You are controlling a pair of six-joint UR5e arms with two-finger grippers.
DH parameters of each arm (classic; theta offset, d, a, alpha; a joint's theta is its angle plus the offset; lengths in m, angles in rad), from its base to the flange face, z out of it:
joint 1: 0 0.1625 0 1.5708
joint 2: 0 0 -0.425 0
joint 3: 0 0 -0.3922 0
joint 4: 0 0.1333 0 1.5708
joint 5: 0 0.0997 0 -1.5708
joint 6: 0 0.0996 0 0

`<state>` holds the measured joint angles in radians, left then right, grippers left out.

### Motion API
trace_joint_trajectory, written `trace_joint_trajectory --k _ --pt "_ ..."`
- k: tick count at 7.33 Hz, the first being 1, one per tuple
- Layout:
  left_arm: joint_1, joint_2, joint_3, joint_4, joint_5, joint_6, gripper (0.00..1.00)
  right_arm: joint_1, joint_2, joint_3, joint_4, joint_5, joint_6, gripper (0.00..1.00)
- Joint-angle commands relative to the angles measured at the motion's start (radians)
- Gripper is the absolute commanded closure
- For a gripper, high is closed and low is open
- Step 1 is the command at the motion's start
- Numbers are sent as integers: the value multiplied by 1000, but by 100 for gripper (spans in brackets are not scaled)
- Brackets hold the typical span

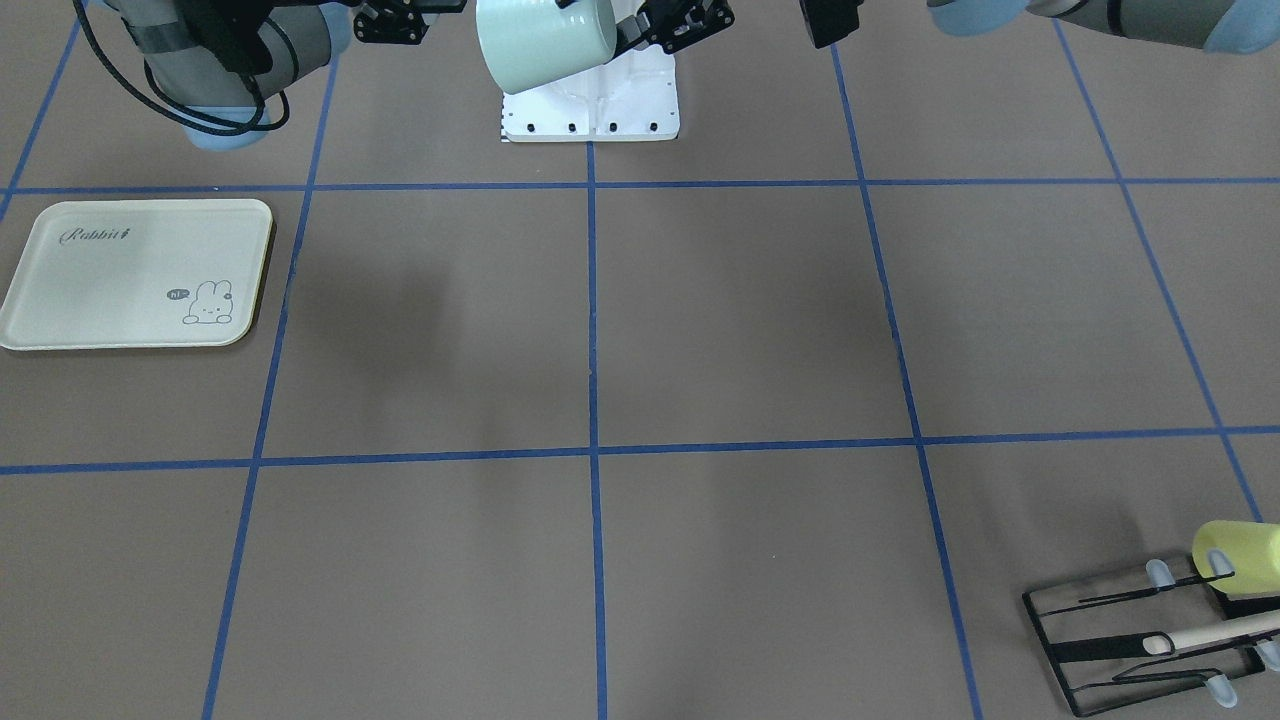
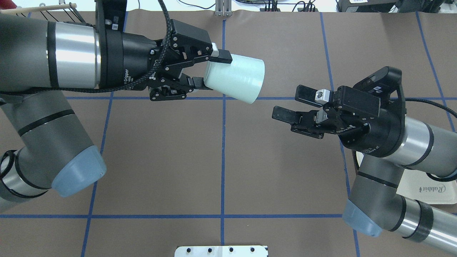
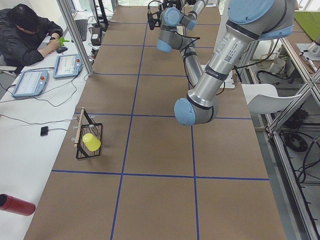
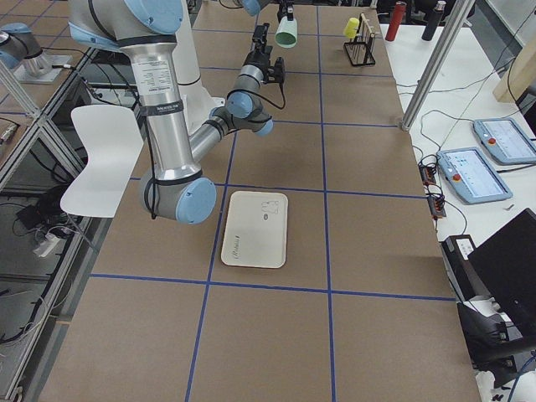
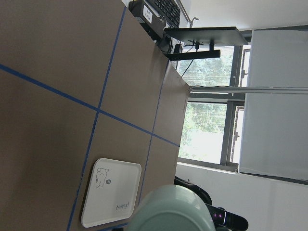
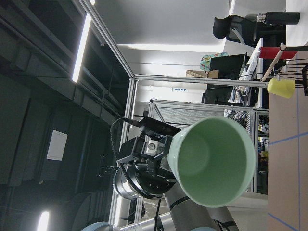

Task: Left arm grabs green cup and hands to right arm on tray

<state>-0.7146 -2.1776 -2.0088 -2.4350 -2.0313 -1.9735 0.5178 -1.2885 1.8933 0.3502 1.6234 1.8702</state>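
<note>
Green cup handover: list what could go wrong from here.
The left end effector grips the pale mint-green plastic cup only near its narrow base, sideways in mid-air; it could slip or pivot.
The right end effector is open and apart from the cup's rim; a misaligned approach might knock it loose.
The cream rectangular tray lies off to the side, so a dropped cup would likely hit the brown table.

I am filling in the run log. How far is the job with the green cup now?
Done: the left gripper is shut on the green cup and holds it above the table, mouth toward the right gripper. In hand: the right gripper is open and apart from the cup. Left: the hand-over and setting the cup on the bare tray.
</note>
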Motion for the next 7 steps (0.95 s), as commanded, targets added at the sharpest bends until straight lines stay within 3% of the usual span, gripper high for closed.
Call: trace_joint_trajectory --k 1,3,7 --pt "10 5 -17 4 -39 -1 100 -9 17 -5 -7 -10 0 11" --pt "14 42 -76 7 -61 -2 100 -9 24 -8 -13 -23 0 11" --pt "52 41 -88 4 -44 -56 100 -9 47 -6 -54 -54 1 11"
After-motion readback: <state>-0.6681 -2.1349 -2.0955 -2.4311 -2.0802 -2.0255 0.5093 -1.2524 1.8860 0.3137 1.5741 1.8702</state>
